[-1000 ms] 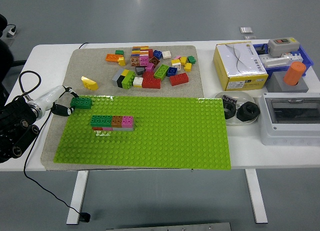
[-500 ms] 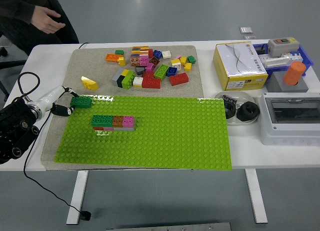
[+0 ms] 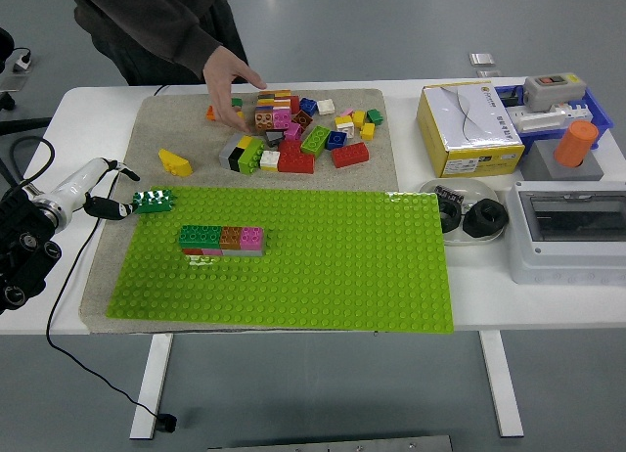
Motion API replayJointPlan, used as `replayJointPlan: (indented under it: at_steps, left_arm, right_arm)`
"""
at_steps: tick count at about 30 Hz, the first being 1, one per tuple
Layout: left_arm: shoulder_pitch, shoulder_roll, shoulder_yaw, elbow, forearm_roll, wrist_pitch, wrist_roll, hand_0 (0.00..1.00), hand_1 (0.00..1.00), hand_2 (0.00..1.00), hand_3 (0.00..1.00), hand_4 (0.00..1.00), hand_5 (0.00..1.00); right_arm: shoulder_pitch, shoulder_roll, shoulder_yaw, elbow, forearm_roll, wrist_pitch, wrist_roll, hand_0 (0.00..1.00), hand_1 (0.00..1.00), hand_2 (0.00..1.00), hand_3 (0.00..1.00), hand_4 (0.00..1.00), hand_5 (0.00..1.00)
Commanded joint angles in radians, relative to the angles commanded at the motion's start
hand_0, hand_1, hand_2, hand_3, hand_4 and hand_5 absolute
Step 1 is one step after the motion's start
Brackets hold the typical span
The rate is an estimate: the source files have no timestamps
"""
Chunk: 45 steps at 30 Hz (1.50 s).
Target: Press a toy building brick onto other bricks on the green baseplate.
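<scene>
**Brick drawn back from the plate as a person reached in**

Grey floor lay beyond the white worktop (image 3: 108, 105), and a beige mat carried the green baseplate (image 3: 323, 266), which serves as your landmark. Your left hand (image 3: 93, 191) sat just off the baseplate's far-left corner, its fingers (image 3: 110, 208) pinched on a dark green brick (image 3: 154, 200). A second before, that brick had rested flatter and slightly further in over the corner; now it was tilted and had shifted a little away from the plate. My reading is that you had not begun the approach to the stack yet, so the pressing step was still ahead.

On the baseplate, towards its left side, stood the target row of bricks (image 3: 221, 240): green, brown and pink on top of a lower layer. It had not moved.

Behind the baseplate lay the loose brick pile (image 3: 293, 134). A person's hand (image 3: 227, 75), absent from that spot half a second earlier, was now spread just over the pile's far-left edge. Your right hand was out of view.

With a person reaching in behind the plate, you should probably carry the brick across carefully.
</scene>
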Motion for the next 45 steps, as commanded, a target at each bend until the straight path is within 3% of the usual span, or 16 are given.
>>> replayJointPlan:
  at_steps: [6, 7, 13, 14, 23, 34, 43, 45]
  left_arm:
    - [0.000, 0.003, 0.002, -0.003, -0.002, -0.018, 0.005, 0.960, 0.954, 0.930, 0.422, 0.720, 0.002]
    - [0.000, 0.002, 0.003, -0.004, -0.003, -0.021, 0.004, 0.960, 0.950, 0.942, 0.546, 0.430, 0.002]
    - [0.003, 0.003, -0.005, -0.033, 0.006, -0.038, 0.006, 0.960, 0.950, 0.942, 0.546, 0.430, 0.002]
    - [0.004, 0.003, -0.007, -0.042, 0.010, -0.040, 0.007, 0.960, 0.962, 0.968, 0.822, 0.578, 0.002]
    - [0.006, 0.001, -0.008, -0.083, 0.038, -0.060, 0.026, 0.962, 0.967, 0.985, 0.849, 0.602, 0.002]
    - [0.000, 0.000, 0.016, -0.107, 0.061, -0.122, 0.075, 0.971, 0.984, 0.998, 0.862, 0.594, 0.002]
    - [-0.010, -0.003, 0.022, -0.077, 0.075, -0.119, 0.072, 0.972, 0.988, 0.998, 0.838, 0.591, 0.002]
    - [-0.011, -0.003, 0.025, -0.067, 0.077, -0.121, 0.074, 0.979, 0.993, 0.998, 0.821, 0.629, 0.002]
  right_arm:
    - [0.000, 0.001, 0.001, 0.000, -0.001, 0.000, -0.001, 0.682, 0.647, 0.684, 0.889, 0.591, 0.998]
    - [0.000, 0.001, 0.001, 0.000, -0.001, 0.000, -0.001, 0.682, 0.648, 0.683, 0.889, 0.592, 0.998]
    - [0.000, 0.002, 0.001, 0.000, 0.000, 0.000, -0.002, 0.682, 0.648, 0.683, 0.889, 0.592, 0.998]
    - [-0.001, 0.002, 0.001, 0.000, 0.001, 0.000, -0.001, 0.682, 0.648, 0.682, 0.889, 0.592, 0.998]
    - [-0.001, 0.001, 0.003, 0.000, -0.001, 0.001, -0.002, 0.682, 0.648, 0.682, 0.889, 0.592, 0.998]
    - [0.003, -0.002, -0.003, 0.000, 0.004, 0.001, 0.000, 0.682, 0.648, 0.680, 0.889, 0.593, 0.998]
    - [0.005, -0.004, -0.010, 0.000, 0.009, 0.002, 0.002, 0.682, 0.648, 0.679, 0.888, 0.594, 0.998]
    - [0.006, -0.004, -0.011, 0.000, 0.010, 0.002, 0.002, 0.682, 0.648, 0.679, 0.888, 0.595, 0.998]
